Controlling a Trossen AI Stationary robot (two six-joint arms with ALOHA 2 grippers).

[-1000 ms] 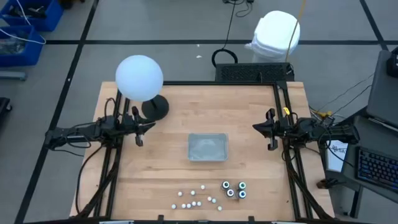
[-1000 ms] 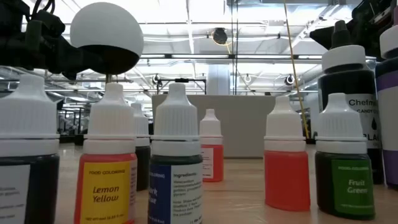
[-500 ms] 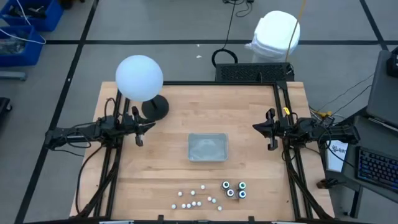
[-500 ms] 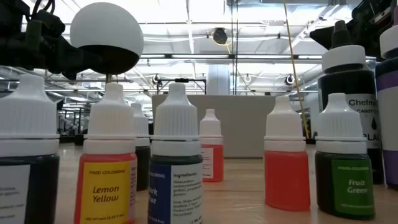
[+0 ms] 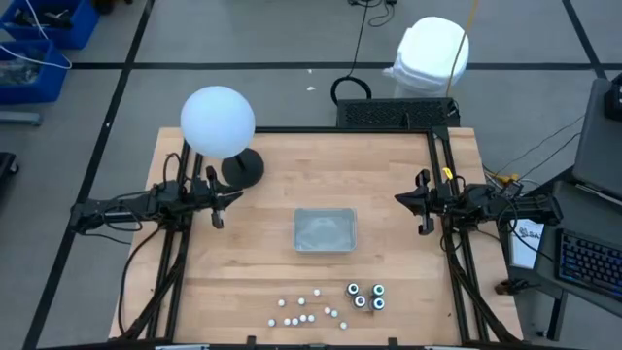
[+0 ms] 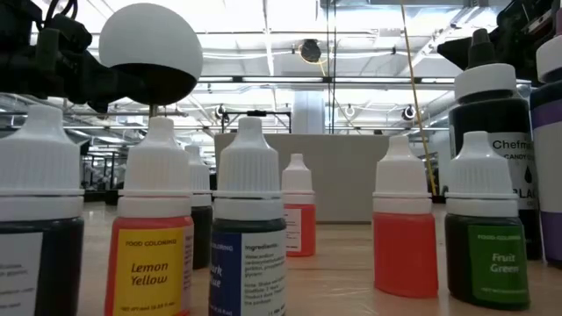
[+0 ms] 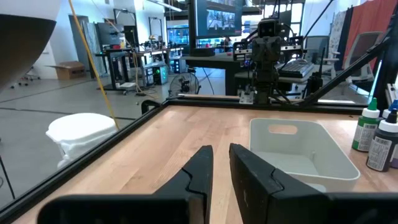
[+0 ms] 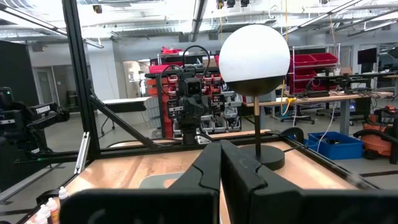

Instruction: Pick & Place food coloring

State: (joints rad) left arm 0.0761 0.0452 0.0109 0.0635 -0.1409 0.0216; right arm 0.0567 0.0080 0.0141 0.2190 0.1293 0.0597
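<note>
The food coloring [image 5: 330, 303] sits in 2 clusters at the table's [image 5: 262, 253] near edge: small white-capped bottles and 4 dark larger ones, tops only from above. The clear tray [image 5: 325, 230] lies mid-table, well apart. The left gripper [image 5: 218, 220] hovers empty, fingers a narrow slit apart; the right gripper [image 5: 424, 227] hovers pressed closed. The globe lamp [image 5: 218, 121] hides table behind.

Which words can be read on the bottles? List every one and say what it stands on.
"FOOD COLORING" and "Lemon Yellow": yellow label of the red-bodied bottle.
"Ingredients:": dark blue bottle; its other print is cut off or too small.
"Fruit Green": green bottle.
"Chefm…", cut off: tall dark bottle.
The remaining bottles show nothing readable.
</note>
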